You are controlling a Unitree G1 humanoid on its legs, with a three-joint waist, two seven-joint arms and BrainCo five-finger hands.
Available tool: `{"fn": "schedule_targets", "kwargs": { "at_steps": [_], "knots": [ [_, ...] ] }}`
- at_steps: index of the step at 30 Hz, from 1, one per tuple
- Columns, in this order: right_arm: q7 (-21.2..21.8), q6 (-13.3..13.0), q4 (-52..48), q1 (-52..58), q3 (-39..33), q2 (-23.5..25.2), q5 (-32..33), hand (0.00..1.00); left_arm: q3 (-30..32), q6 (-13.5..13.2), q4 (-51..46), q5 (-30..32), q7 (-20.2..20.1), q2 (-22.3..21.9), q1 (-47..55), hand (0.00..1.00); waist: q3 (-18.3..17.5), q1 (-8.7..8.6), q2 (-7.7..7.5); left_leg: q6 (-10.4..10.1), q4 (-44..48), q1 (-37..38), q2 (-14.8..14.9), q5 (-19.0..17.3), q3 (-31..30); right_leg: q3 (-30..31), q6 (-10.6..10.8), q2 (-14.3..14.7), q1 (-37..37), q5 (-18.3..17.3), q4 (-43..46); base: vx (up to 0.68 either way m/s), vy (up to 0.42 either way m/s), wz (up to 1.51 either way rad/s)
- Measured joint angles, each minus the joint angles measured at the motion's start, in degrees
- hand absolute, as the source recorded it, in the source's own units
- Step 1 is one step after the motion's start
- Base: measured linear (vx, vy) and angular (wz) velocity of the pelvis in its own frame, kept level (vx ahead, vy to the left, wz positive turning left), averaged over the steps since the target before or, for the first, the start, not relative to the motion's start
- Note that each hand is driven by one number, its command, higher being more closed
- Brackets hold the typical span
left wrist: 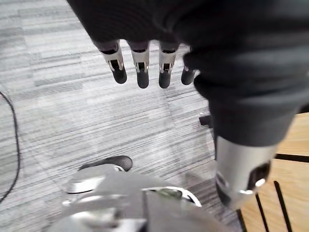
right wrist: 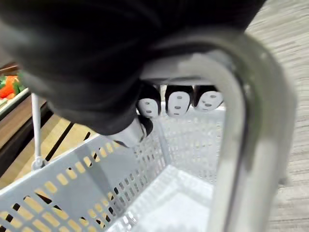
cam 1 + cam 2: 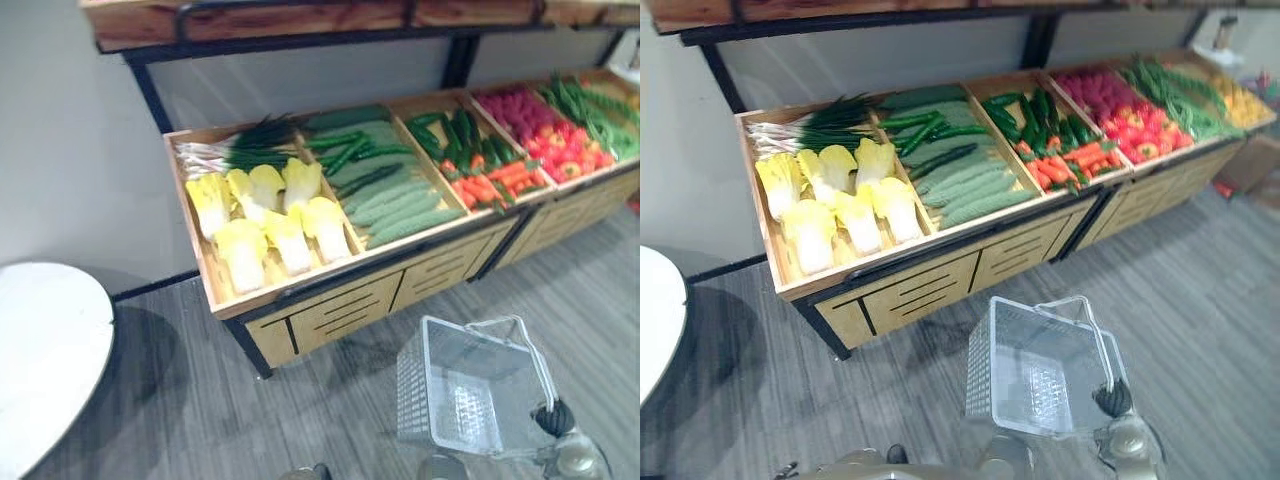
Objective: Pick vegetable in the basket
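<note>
Right hand [image 2: 176,102]: fingers curled round the handle [image 2: 251,121] of the basket [image 3: 415,385], gripping it from above; seen from the head at the basket's near right corner.

Basket: pale grey plastic, perforated walls, grey hoop handle. It sits over the grey floor [image 3: 200,400] in front of the bench [image 3: 340,310], apart from it, opposite the cucumber compartment.

Left hand [image 1: 140,72]: fingers straight and relaxed, holding nothing, above the grey floor beside the bench's wooden front.

Bench: wooden display unit on a black frame, slatted front panels, sloped top divided into compartments. All the vegetables lie here. Contents, from the robot's left to right:
- cabbages [image 3: 262,225], yellow-white, in two rows at the front; spring onions [image 3: 235,150] lie behind them in the same compartment, white ends to the left.
- cucumbers [image 3: 395,200], pale green and long, at the front; darker, thinner green ones [image 3: 350,150] lie behind.
- carrots [image 3: 490,180] at the front, dark green peppers [image 3: 445,130] behind.
- red vegetables [image 3: 565,150] at the front, pink-red ones [image 3: 515,105] behind; kind cannot be told.
- long green beans [image 3: 590,105].
- yellow produce [image 3: 1240,100] at the far right; kind cannot be told.

Shelf [image 3: 300,18]: wooden, on black posts, above the bench.

Table [image 3: 45,350]: round, white, to the left, well apart from the bench.
</note>
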Motion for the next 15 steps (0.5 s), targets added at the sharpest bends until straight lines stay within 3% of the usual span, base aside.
{"fn": "schedule_targets", "kwargs": {
  "at_steps": [2,4,5,6,9,10,11,13,15],
  "knots": [
    [-0.1,-0.1,0.0,0.0,-1.5,-0.6,0.0,1.00,0.7,0.0,-1.0,-0.2,-0.1,-0.3,-0.7,0.00,0.0,-0.81,0.23,-0.1,-0.2,1.0,0.0,0.0,-2.3,0.1,-0.6,2.5,-0.2,-0.4,-8.9,0.24,0.010,0.80],
    [-0.1,-0.2,0.3,-0.6,-3.2,-1.0,0.1,1.00,1.4,-0.9,-2.4,-0.2,0.0,-0.3,-1.6,0.00,0.2,-1.11,0.63,-0.9,-0.7,1.1,0.3,-0.1,-5.3,3.6,-0.3,6.0,-0.1,0.4,-25.6,0.30,-0.068,0.68],
    [-0.1,-0.2,0.8,-0.7,-3.8,-1.0,0.2,1.00,1.5,-0.9,-2.3,-0.2,0.0,-0.4,-1.9,0.00,0.3,-1.08,0.79,-1.2,-0.7,1.1,0.4,-0.3,-5.8,4.8,-0.5,6.6,0.0,1.1,-29.1,0.34,-0.162,0.59],
    [-0.1,-0.3,2.5,-1.7,-5.3,-1.0,0.6,1.00,2.2,-1.0,-2.1,-0.2,0.0,-0.4,-2.4,0.00,0.6,-0.90,1.20,-2.4,-0.5,1.3,0.8,-0.9,-7.3,7.1,-0.7,7.3,0.2,4.3,-35.4,0.27,-0.168,0.55],
    [-0.1,-0.2,7.3,-2.0,-9.0,-0.3,1.2,1.00,5.1,-1.2,-1.8,-0.1,0.0,-0.2,-2.0,0.00,0.6,-0.28,-0.17,-5.7,-0.6,3.9,0.4,-2.9,-9.5,6.7,-1.4,6.5,2.7,13.3,-39.3,0.26,-0.250,0.51],
    [-0.1,-0.1,9.5,-2.7,-10.9,-0.6,1.2,1.00,6.5,-1.2,-0.9,-0.2,0.1,-1.0,-2.1,0.00,0.8,0.42,1.05,-6.7,-0.5,4.2,1.9,-3.5,-9.7,5.4,-0.9,7.4,3.4,11.4,-39.1,0.26,-0.324,0.25],
    [-0.1,-0.2,10.7,-3.0,-13.0,-0.7,1.5,1.00,8.0,-1.2,-0.7,-0.2,0.0,-2.6,-1.7,0.00,0.3,0.32,3.20,-7.5,-0.6,3.8,3.9,-3.4,-9.7,4.2,-1.8,9.2,3.8,11.0,-40.1,0.27,-0.313,0.16],
    [-0.1,0.0,12.6,-3.4,-15.3,-1.0,3.0,1.00,9.5,-1.2,0.0,-0.2,0.0,-4.8,-1.8,0.00,0.3,0.15,5.54,-9.4,-1.5,3.6,6.3,-2.4,-9.7,2.3,-2.8,11.2,4.6,10.5,-41.5,0.26,-0.268,0.27],
    [0.0,0.1,14.9,-3.4,-17.3,-0.9,3.7,1.00,11.6,-1.1,1.0,-0.2,0.0,-5.7,-1.8,0.00,0.3,0.08,5.70,-11.3,-1.4,4.1,7.4,-0.2,-9.6,1.2,-3.8,12.1,6.3,9.8,-42.2,0.21,-0.250,0.26]
  ]
}}
